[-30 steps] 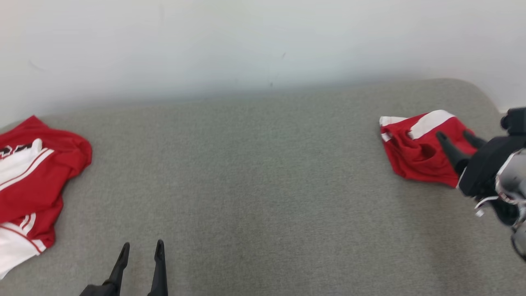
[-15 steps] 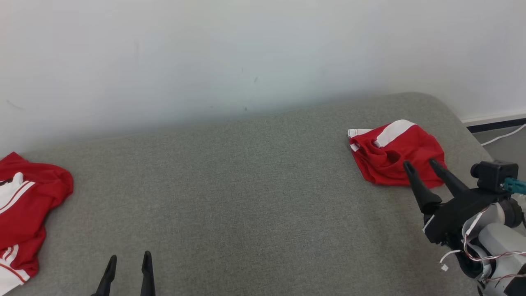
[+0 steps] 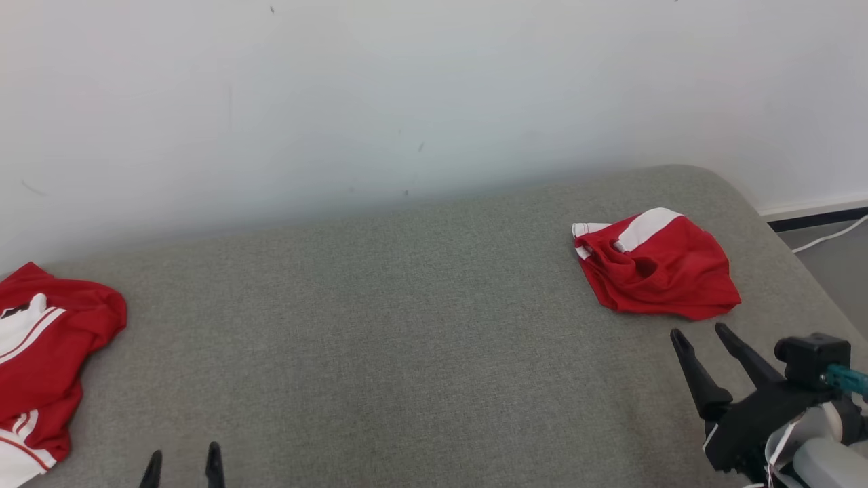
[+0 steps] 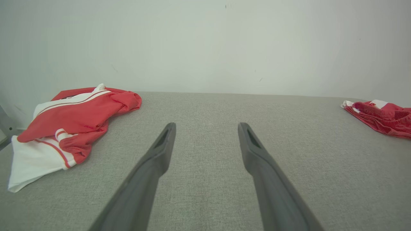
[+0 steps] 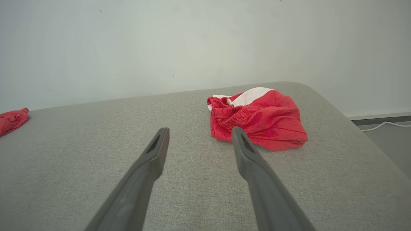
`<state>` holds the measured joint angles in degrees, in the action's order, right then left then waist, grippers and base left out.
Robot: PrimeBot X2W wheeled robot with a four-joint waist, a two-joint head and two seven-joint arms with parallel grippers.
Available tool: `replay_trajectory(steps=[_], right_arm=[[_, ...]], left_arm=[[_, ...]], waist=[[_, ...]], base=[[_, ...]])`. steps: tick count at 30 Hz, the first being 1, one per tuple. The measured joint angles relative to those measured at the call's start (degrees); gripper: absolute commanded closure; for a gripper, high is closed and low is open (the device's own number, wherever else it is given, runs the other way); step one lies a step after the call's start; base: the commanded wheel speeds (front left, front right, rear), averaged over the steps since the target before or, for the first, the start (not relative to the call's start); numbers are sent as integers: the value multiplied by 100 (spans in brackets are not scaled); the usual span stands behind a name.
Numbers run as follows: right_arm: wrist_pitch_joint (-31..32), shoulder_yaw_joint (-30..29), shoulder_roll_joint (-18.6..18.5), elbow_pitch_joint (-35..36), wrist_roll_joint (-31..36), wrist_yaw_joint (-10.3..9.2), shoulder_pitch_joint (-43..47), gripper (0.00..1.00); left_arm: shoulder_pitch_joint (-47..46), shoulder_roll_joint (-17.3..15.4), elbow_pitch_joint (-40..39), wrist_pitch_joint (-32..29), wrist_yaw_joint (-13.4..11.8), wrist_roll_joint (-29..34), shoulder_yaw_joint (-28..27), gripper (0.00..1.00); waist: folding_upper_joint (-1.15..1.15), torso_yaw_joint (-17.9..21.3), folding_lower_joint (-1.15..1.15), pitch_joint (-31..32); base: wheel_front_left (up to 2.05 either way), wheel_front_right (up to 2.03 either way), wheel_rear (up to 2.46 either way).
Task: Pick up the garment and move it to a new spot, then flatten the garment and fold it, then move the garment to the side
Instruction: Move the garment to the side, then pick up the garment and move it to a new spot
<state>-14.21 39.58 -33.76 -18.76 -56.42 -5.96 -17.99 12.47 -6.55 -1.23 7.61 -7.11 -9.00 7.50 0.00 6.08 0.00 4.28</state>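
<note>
Sportswear lies at opposite ends of a grey upholstered cushion (image 3: 407, 325) set against a plain white wall (image 3: 407, 88). The red shorts (image 3: 658, 278), folded into a compact bundle with a white panel and a gathered waistband showing on top, rest near the cushion's far right corner, a little in from the rounded right edge. The right gripper (image 3: 698, 332) hovers just on the near side of them, close to their front hem but apart from it, its two dark fingers spread wide with nothing between them; in the right wrist view the shorts (image 5: 260, 120) sit beyond and slightly to the right of the open gripper (image 5: 199, 131). At the cushion's left edge a red-and-white jersey (image 3: 41, 352) lies crumpled, its white striped part spilling toward the near side. The left gripper (image 3: 183, 468) hangs by the near edge, left of centre, fingers likewise parted and empty, well apart from both garments. A white cable (image 3: 831, 236) runs across the floor past the right end.
</note>
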Motion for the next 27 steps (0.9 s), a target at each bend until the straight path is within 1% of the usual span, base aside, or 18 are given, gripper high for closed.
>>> replay_trajectory(steps=[2,4,6,11,13,21,27], right_arm=[[0,-77,13,79,4,-18,150,0],[0,-277,18,186,-3,-65,434,0],[0,-413,20,266,-3,-67,604,0],[-1,-767,43,514,7,-99,805,0],[0,-868,22,631,233,-111,887,0],[-1,-1271,51,800,387,-116,1228,0],[-18,-1615,165,842,625,-118,1378,0]], left_arm=[[76,-10,-4,-13,-1,0,-105,0],[158,-26,-11,-62,-1,0,-180,0],[174,-19,-36,-101,0,14,-192,0],[291,8,-130,-162,0,121,-267,0],[291,22,-166,-211,-1,160,-289,0],[265,87,-196,-276,-1,178,-291,0],[229,69,-153,-307,8,132,-279,0]], waist=[[0,-21,0,15],[0,-48,0,30],[0,-69,0,36],[0,-93,0,33],[0,-103,0,23],[0,-102,0,-7],[0,-77,0,-32]], base=[[0,0,0],[0,0,0],[0,0,0],[0,0,0],[0,0,0],[0,0,0],[0,0,0]])
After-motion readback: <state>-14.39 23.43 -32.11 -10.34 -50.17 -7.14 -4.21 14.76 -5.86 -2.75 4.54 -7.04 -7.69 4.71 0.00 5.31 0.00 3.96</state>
